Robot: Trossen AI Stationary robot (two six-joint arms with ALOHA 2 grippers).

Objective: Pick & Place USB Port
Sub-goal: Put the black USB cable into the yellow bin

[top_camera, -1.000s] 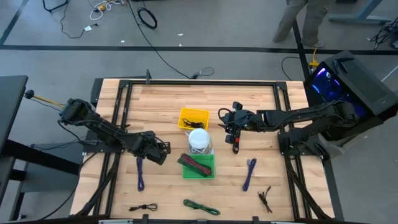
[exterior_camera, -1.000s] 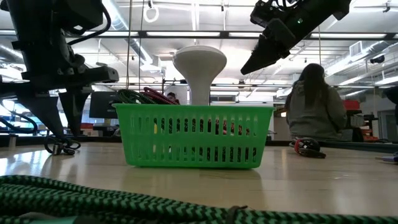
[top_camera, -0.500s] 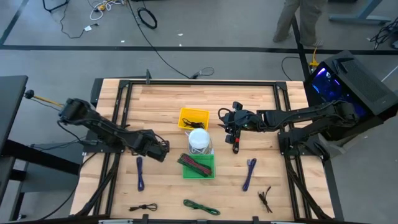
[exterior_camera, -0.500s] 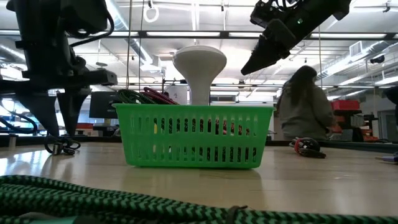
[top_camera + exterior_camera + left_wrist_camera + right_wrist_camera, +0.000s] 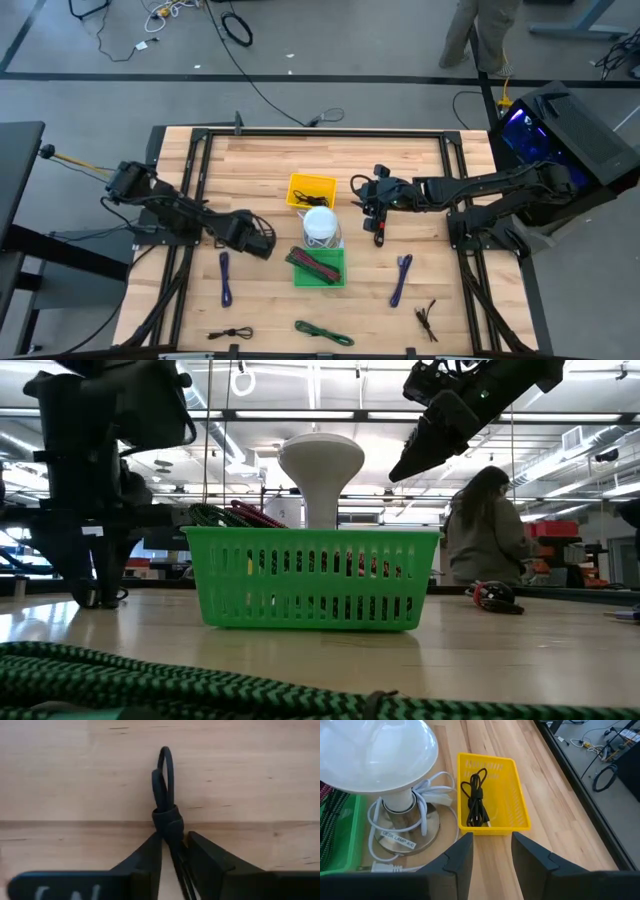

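The USB port [image 5: 380,229], a small black piece with red marks, lies flat on the table right of the white lamp; in the low view the USB port [image 5: 497,596] is far right. My right gripper [image 5: 362,195] hovers open above the table, just beyond it, and touches nothing; in its wrist view the right gripper [image 5: 492,845] faces the yellow basket. My left gripper [image 5: 262,243] is down at the table left of the green basket, closing on a thin black wire tie [image 5: 167,810]. My left gripper [image 5: 174,842] is closing on the black wire tie between its two fingers, on the strands just behind the wrapped knot [image 5: 176,851]. The fingers come from above, lying along the tie. The looped end [image 5: 165,767] lies flat on the wood ahead of them.
A green basket [image 5: 320,266] with straps, a white desk lamp [image 5: 320,225] and a yellow basket [image 5: 492,790] holding a black cable stand mid-table. Purple straps [image 5: 225,278] [image 5: 402,278], a green strap [image 5: 323,332] and black ties [image 5: 428,318] lie near the front edge. A person [image 5: 485,535] sits behind.
My left gripper has come down a little to the black wire tie. The right arm has kept still. The person in the background has moved.
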